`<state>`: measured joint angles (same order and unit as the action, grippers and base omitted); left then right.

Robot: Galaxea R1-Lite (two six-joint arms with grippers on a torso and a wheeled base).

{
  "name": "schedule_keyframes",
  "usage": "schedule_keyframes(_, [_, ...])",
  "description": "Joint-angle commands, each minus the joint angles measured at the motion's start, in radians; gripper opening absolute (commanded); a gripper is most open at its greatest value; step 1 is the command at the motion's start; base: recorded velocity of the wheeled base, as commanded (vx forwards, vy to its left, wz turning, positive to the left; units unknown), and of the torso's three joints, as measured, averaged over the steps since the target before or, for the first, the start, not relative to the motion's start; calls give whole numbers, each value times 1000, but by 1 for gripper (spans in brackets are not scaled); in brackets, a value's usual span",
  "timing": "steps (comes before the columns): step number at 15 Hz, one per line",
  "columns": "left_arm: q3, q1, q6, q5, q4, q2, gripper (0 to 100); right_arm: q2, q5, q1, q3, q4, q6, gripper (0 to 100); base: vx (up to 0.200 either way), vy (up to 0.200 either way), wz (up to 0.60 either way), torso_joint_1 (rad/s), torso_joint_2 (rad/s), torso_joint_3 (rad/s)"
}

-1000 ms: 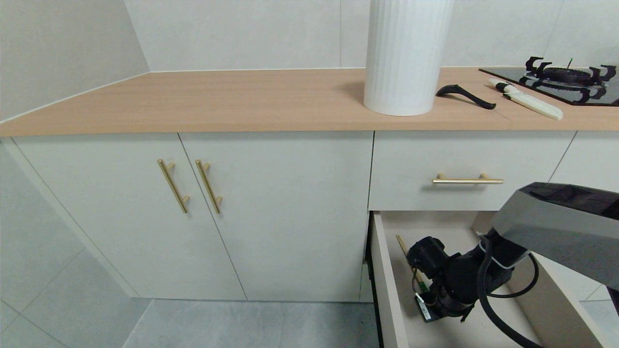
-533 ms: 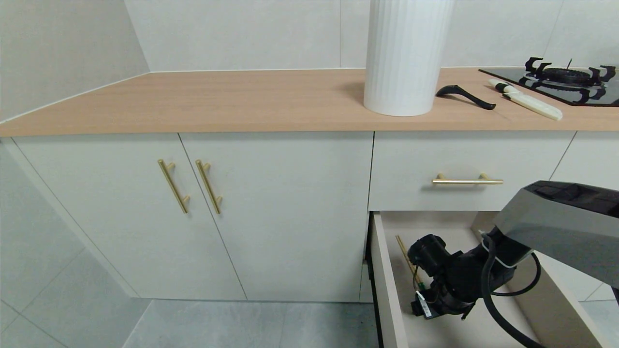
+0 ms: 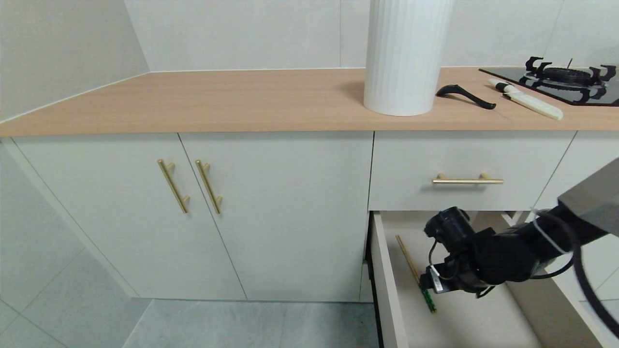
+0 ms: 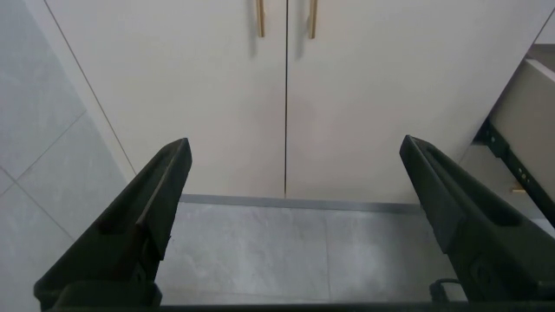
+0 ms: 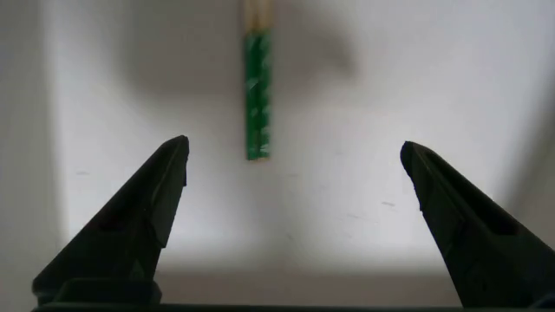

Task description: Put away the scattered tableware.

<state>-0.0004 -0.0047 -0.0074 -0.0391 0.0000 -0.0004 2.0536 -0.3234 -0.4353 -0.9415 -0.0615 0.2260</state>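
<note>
Now | right pincer wide near chopsticks in open drawer | left pincer wide, facing cabinet doors

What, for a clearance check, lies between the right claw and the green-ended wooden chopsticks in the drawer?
Only bare pale drawer floor, in the right wrist view; the open right claw clears the green-ended chopsticks.

Grey-shelled arm, black cabled right gripper
</note>
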Motion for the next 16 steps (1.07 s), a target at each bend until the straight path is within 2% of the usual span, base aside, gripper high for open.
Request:
schedule_keyframes(1, [0, 0, 0, -1, 0, 0, 100, -214, -6, 10, 33, -3, -4, 100, 0, 0, 0, 0, 0, 0])
schedule_keyframes(6, [0, 0, 0, -1, 0, 0, 100, -421, -16, 26, 52, -9, -48, 100, 0, 0, 0, 0, 0, 0])
schedule_keyframes(9, [0, 0, 0, -1, -2, 0, 100, -461, -16, 35, 49, -11, -57, 100, 0, 0, 0, 0, 0, 0])
schedule_keyframes(12, [0, 0, 0, -1, 0, 0, 100, -517, -14, 102, 55, -87, -105, 100, 0, 0, 0, 0, 0, 0])
schedule_keyframes(16, [0, 0, 0, -1, 0, 0, 100, -560, -16, 112, 53, -89, -129, 100, 0, 0, 0, 0, 0, 0])
